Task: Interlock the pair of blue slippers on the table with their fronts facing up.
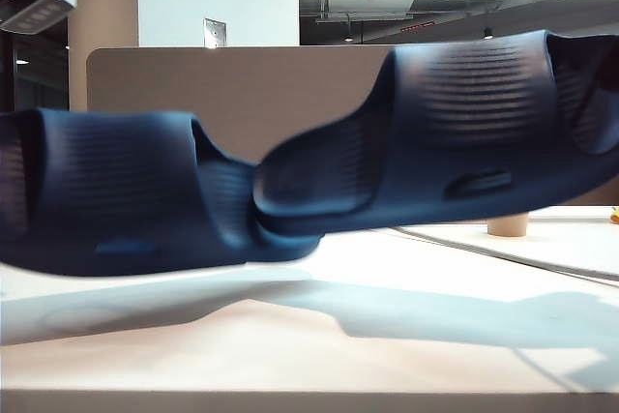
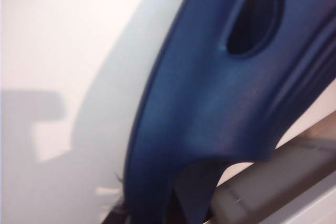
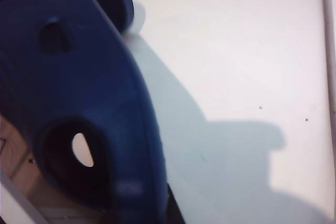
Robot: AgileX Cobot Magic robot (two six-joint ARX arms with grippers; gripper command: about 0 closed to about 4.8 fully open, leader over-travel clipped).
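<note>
Both blue slippers hang in the air above the white table point(image 1: 387, 268), close to the exterior camera. The left slipper point(image 1: 116, 200) lies roughly level; the right slipper point(image 1: 464, 132) sits higher, and its lower end overlaps the left one's end at mid-picture. Neither gripper shows in the exterior view. In the left wrist view my left gripper point(image 2: 149, 216) is shut on the sole edge of a slipper point(image 2: 210, 93) with an oval vent hole point(image 2: 254, 17). In the right wrist view my right gripper point(image 3: 142, 213) is shut on the other slipper point(image 3: 79, 77). The fingers are almost wholly hidden.
A grey-brown divider panel point(image 1: 242, 94) stands upright behind the table. A small beige cup-like object point(image 1: 508, 225) and a thin cable point(image 1: 503, 253) lie at the back right. The slippers cast broad shadows on the tabletop point(image 3: 236, 51).
</note>
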